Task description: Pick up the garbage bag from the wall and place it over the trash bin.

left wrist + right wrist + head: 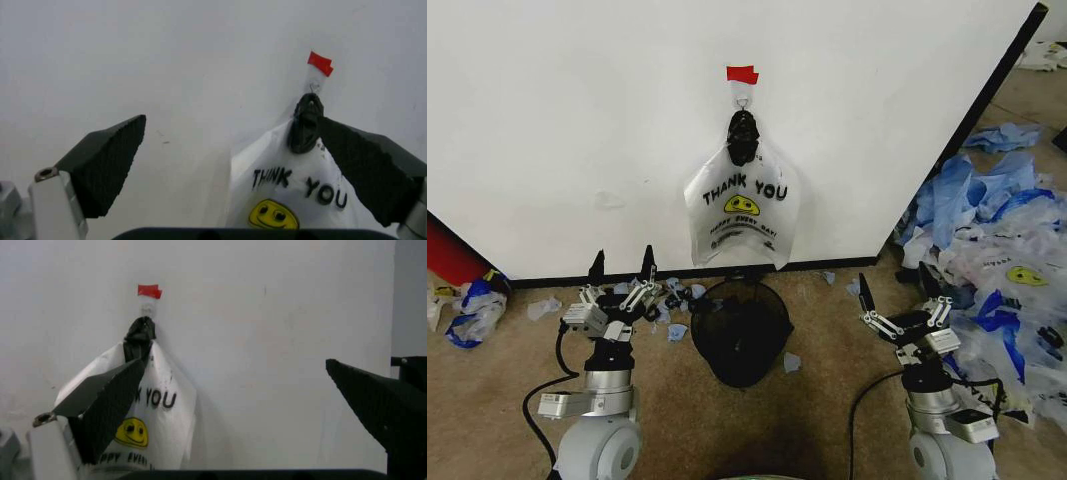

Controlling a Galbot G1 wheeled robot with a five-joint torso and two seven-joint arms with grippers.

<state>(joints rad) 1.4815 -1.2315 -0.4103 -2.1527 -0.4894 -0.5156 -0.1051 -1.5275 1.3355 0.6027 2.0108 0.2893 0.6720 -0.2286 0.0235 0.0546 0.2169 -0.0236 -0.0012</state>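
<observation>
**A:** Where does your target hang? The garbage bag (743,212) hangs flat against the wall (577,120), its dark bunched handles caught on a small metal hook (743,101) just under a strip of red tape (742,74). The trash bin (740,330) stands on the floor directly below it, close to the baseboard.

**B:** And your grippers? The left gripper (622,265) is low and left of the bin, jaws spread wide, holding nothing. The right gripper (894,291) is low and right of the bin, likewise wide and empty. Both are well apart from the bag.

**A:** How will the bag handle? Judge it as very light, limp and slippery film; it will likely collapse and sway once lifted off.

**B:** Where should you take hold? Probably at the dark knot of handles (305,123) just below the hook, where the plastic is gathered thick. A pinch on the printed panel (148,412) risks slipping or tearing.
</observation>
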